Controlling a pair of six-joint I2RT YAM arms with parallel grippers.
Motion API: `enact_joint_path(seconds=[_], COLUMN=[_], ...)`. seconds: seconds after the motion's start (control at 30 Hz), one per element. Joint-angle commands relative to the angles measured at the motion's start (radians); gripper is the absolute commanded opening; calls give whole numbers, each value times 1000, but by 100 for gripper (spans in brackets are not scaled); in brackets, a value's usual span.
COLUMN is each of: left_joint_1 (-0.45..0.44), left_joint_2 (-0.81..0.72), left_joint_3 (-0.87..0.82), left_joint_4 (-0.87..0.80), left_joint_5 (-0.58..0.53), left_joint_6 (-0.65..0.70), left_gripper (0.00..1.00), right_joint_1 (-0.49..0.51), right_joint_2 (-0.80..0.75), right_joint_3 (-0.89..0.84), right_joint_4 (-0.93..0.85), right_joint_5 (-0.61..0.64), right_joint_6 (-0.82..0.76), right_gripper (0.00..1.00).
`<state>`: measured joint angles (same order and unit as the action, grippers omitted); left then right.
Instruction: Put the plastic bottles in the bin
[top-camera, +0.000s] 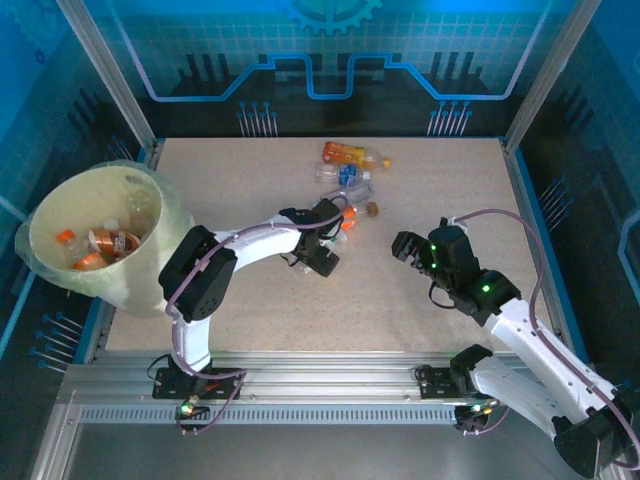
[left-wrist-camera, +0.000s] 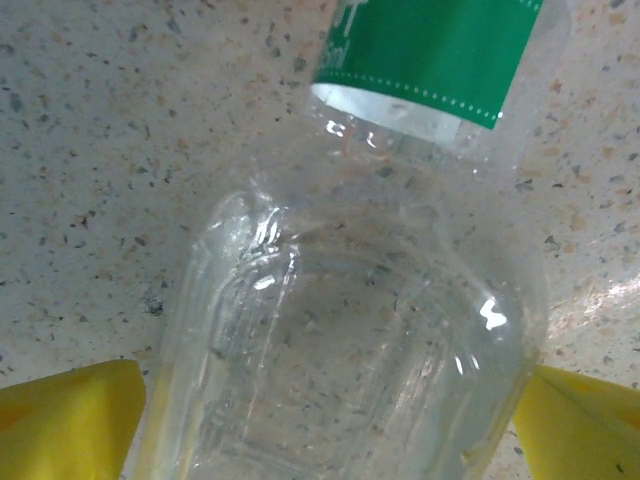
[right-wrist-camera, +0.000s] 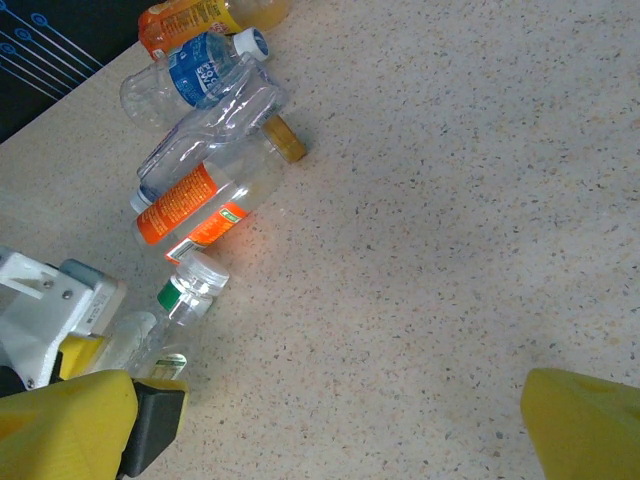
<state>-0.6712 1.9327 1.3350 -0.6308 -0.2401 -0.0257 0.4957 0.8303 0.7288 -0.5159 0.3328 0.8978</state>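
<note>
My left fingers (left-wrist-camera: 70, 425) straddle a clear plastic bottle with a green label (left-wrist-camera: 380, 300) lying on the speckled desk (left-wrist-camera: 100, 150); they do not squeeze it yet. My right fingers (right-wrist-camera: 585, 425) gape wide over bare desk, holding nothing. Other plastic bottles (top-camera: 352, 180) lie just beyond. The round pale yellow bin (top-camera: 150, 275) stands far left.

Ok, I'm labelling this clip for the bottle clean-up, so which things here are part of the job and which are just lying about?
Job:
bin, with bottles inside
green-label bottle, flanked by the open left hand
orange-label bottle
blue-label bottle
orange-drink bottle
crushed clear bottle

Not the job:
speckled table
aluminium rail
blue backdrop
</note>
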Motion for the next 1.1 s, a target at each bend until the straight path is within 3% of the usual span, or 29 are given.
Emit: enact_joint_path(seconds=[0.0,0.13,0.4,0.53,1.07], left_joint_1=[3,2,2,7,42], left_joint_2=[21,38,51,18,-162], left_joint_3=[42,48,29,-7,-179], left_joint_4=[4,21,48,90,206], left_joint_5=[7,-15,3,31,51], left_joint_6=[24,42,26,0,-134], left_gripper=[91,86,68,64,49], right_joint_1=[-14,-14,-14,-7,154], right_joint_2=[-16,-18,-35,-19,51], right_joint_3=[3,-5,-32,-15,1], right_joint_4=[-12,12,180,198,329], right_joint_5=[4,-18,-205,-277,-259], right_joint_6=[-1,-17,-150,-222,-385], right_gripper=[100,100,100,100,100])
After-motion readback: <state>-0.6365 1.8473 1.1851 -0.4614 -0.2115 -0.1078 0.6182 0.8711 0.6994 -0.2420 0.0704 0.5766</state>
